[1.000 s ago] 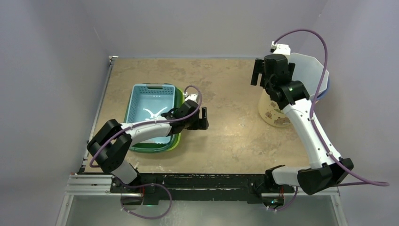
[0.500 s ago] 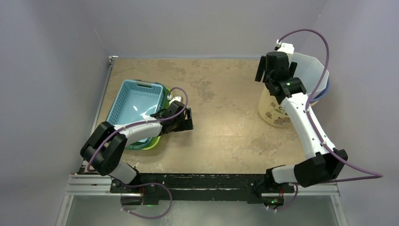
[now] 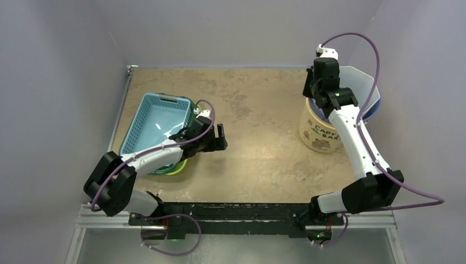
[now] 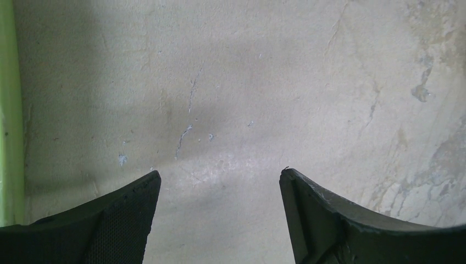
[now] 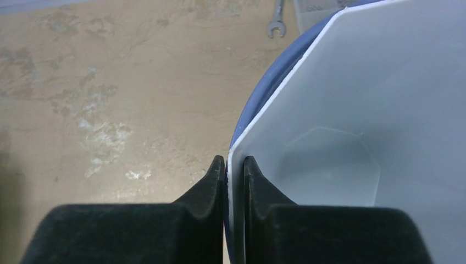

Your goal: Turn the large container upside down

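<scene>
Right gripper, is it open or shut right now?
Shut: the right gripper pinches the rim of the white container, one finger on each side.

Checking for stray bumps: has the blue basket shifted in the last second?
Yes. The blue basket has slid left, closer to the table's left edge, and turned slightly.
</scene>
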Robot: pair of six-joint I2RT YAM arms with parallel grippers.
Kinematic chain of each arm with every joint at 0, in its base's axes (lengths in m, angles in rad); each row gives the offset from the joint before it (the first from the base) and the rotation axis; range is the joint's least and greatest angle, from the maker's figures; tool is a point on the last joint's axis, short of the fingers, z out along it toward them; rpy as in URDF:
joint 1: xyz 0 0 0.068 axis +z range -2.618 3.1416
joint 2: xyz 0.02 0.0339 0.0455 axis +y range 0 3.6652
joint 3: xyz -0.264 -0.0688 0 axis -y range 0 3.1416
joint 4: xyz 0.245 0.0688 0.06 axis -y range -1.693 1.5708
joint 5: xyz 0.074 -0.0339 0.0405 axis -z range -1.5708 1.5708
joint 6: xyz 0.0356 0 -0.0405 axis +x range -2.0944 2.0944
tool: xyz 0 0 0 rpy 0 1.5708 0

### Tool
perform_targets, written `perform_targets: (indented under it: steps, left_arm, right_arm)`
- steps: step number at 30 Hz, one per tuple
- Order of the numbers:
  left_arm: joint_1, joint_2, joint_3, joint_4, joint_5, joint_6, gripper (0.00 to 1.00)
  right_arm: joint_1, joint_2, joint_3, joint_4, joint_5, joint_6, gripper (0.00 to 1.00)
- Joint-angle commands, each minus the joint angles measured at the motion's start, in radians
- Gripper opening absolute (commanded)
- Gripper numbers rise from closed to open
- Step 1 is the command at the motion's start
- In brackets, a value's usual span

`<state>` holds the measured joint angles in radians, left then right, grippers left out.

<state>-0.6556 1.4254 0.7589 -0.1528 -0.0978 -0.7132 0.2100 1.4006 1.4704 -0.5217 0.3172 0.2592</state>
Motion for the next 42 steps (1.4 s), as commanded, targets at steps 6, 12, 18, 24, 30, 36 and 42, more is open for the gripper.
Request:
perform_targets:
  steps: [6, 12, 18, 24, 30, 36, 42]
  left_arm:
    - [-0.001, -0.107, 0.077, -0.078, -0.064, 0.042, 0.78]
    - [-0.001, -0.191, 0.148, -0.257, -0.299, 0.005, 0.78]
    - [-0.001, -0.334, 0.164, -0.426, -0.544, -0.089, 0.79]
    - [-0.001, -0.468, 0.152, -0.485, -0.620, -0.099, 0.80]
    - [0.000, -0.520, 0.170, -0.445, -0.583, -0.015, 0.83]
    - [-0.001, -0.460, 0.279, -0.407, -0.498, 0.063, 0.87]
    - [-0.001, -0.371, 0.434, -0.339, -0.389, 0.151, 0.94]
  right_arm:
    - [0.090, -0.040, 0.013, -0.005, -0.488, -0.018, 0.01]
    - [0.335, 0.017, 0.079, -0.004, -0.513, 0.003, 0.02]
    - [0.519, 0.114, 0.173, 0.005, -0.545, -0.022, 0.06]
    - [0.568, 0.164, 0.235, 0.000, -0.554, -0.036, 0.22]
    - [0.572, 0.088, 0.278, 0.011, -0.593, -0.075, 0.60]
    - [0.571, 0.007, 0.269, -0.014, -0.219, -0.113, 0.64]
    - [0.561, -0.057, 0.206, 0.010, 0.292, -0.071, 0.68]
